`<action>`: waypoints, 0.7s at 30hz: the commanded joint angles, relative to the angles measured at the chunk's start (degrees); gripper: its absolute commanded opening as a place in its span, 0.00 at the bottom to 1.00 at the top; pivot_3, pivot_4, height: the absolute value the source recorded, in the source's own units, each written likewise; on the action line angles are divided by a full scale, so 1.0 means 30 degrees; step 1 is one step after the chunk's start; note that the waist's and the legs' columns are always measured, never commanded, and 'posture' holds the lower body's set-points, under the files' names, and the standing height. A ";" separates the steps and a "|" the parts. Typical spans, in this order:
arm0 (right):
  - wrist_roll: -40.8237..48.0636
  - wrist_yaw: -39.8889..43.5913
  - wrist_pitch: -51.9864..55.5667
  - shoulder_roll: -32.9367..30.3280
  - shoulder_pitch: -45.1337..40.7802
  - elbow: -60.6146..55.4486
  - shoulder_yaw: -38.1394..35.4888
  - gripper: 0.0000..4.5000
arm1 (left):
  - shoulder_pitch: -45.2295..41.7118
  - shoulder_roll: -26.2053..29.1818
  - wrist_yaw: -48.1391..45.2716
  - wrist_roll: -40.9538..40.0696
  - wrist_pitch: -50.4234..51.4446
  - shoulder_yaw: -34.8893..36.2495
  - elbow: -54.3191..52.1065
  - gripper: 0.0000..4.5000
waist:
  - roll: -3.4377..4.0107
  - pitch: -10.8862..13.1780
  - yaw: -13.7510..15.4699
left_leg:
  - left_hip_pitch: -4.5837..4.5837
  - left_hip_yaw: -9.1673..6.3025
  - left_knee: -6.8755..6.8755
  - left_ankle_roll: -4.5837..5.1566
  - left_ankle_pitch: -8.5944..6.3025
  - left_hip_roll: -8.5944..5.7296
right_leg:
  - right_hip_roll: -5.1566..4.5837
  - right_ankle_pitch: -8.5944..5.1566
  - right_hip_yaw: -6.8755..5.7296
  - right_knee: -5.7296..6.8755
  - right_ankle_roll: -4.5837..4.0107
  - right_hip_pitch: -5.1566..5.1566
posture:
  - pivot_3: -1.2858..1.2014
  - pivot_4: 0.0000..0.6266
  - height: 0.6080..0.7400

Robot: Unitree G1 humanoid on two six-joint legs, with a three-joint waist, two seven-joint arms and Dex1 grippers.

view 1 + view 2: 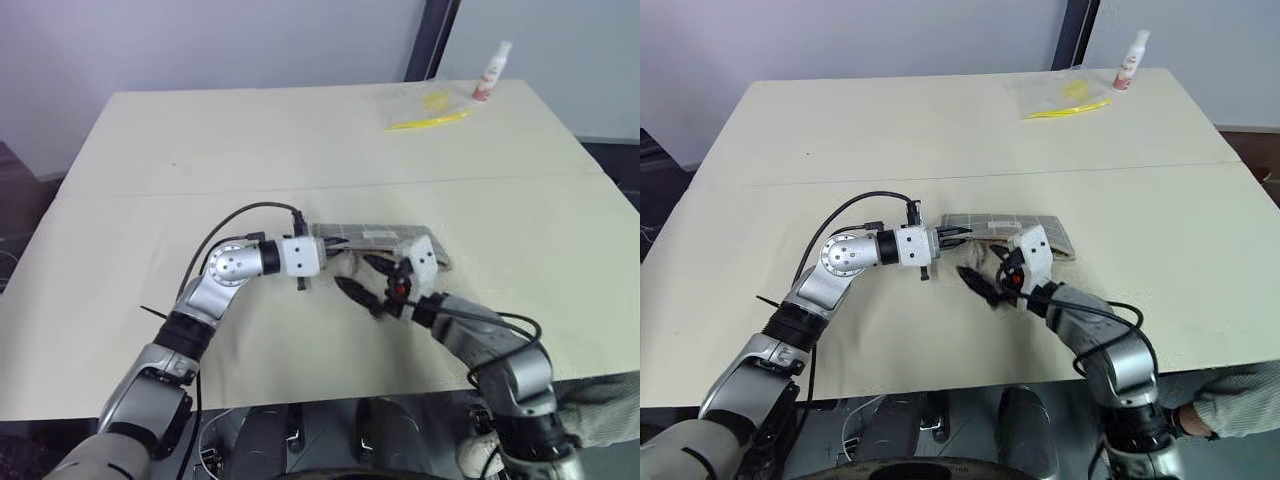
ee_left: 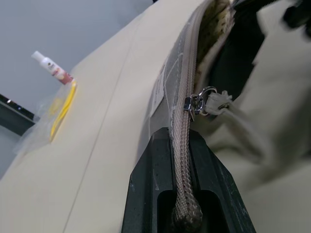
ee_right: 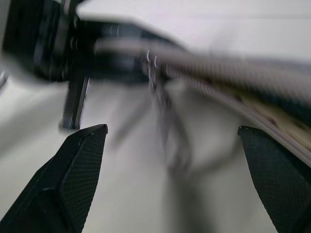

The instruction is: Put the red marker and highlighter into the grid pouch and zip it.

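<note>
The grid pouch (image 1: 380, 237) is held up above the table near its middle, grey with thin white lines. My left gripper (image 1: 325, 250) is shut on the pouch's zip-end edge, with the zip tape (image 2: 184, 160) pinched between its fingers. The metal zip pull (image 2: 206, 99) sits just past that grip, and beyond it the mouth gapes open. My right gripper (image 1: 368, 282) hangs open beside the pouch's near edge, its fingers (image 3: 82, 165) spread wide with nothing between them and the blurred zip pull (image 3: 160, 97) ahead. The red marker and the highlighter are out of view.
A clear plastic bag (image 1: 425, 108) with yellow contents lies at the far right of the table, a small white bottle (image 1: 492, 72) behind it. A person's sleeve and gloved hand (image 1: 1230, 410) show beyond the near right table edge.
</note>
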 commanded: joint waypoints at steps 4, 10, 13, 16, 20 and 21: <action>0.1752 -0.0154 0.0735 0.1006 -0.0869 0.0074 -0.0435 0.99 | -0.0193 -0.0368 0.0611 0.0407 -0.0275 -0.0308 -0.0631 0.00 | 0.0000 0.0000 -0.0032 | -0.0062 0.0009 0.0007 0.0019 0.0006 -0.0014 | -0.0002 0.0005 0.0001 0.0011 0.0008 0.0007 | 0.52 0.24 1.00; 0.1952 -0.0489 0.0840 0.1099 -0.0974 0.0380 -0.0708 0.47 | -0.0059 -0.0345 0.0703 0.0166 0.0176 -0.0216 -0.1071 0.00 | 0.0000 0.0000 -0.0078 | -0.0051 0.0008 0.0007 0.0010 0.0008 -0.0004 | 0.0006 0.0004 0.0001 0.0014 0.0006 0.0007 | 0.52 0.24 1.00; 0.2475 -0.0497 0.1009 0.0962 -0.0814 0.0093 -0.1170 0.12 | 0.0033 -0.0147 0.0834 0.0196 0.0174 -0.0176 -0.1060 0.00 | 0.0001 0.0000 -0.0066 | -0.0053 0.0008 0.0007 0.0010 0.0009 -0.0004 | 0.0006 0.0004 0.0001 0.0014 0.0006 0.0005 | 0.52 0.24 1.00; 0.2619 -0.0544 0.1068 0.0345 -0.0478 -0.0228 -0.1747 0.01 | 0.0168 0.0078 0.0940 0.0225 0.0125 -0.0100 -0.1013 0.00 | 0.0001 0.0000 -0.0056 | -0.0053 0.0008 0.0007 0.0010 0.0009 -0.0005 | 0.0005 0.0004 0.0001 0.0013 0.0006 0.0007 | 0.52 0.24 1.00; 0.2790 -0.0142 0.1097 -0.1400 0.0299 -0.0438 -0.3118 0.01 | 0.0245 0.0546 0.1216 0.0259 0.0158 0.0267 -0.0751 0.00 | 0.0002 0.0000 -0.0035 | -0.0053 0.0009 0.0007 0.0007 0.0006 -0.0008 | 0.0000 0.0003 0.0001 0.0008 0.0004 0.0007 | 0.52 0.24 1.00; 0.2750 0.0140 0.1044 -0.2097 0.0583 -0.0373 -0.3583 0.01 | 0.0261 0.0671 0.1241 0.0182 0.0177 0.0381 -0.0664 0.00 | 0.0002 0.0000 -0.0030 | -0.0059 0.0009 0.0007 0.0008 0.0007 -0.0008 | 0.0000 0.0003 0.0002 0.0009 0.0005 0.0002 | 0.52 0.24 1.00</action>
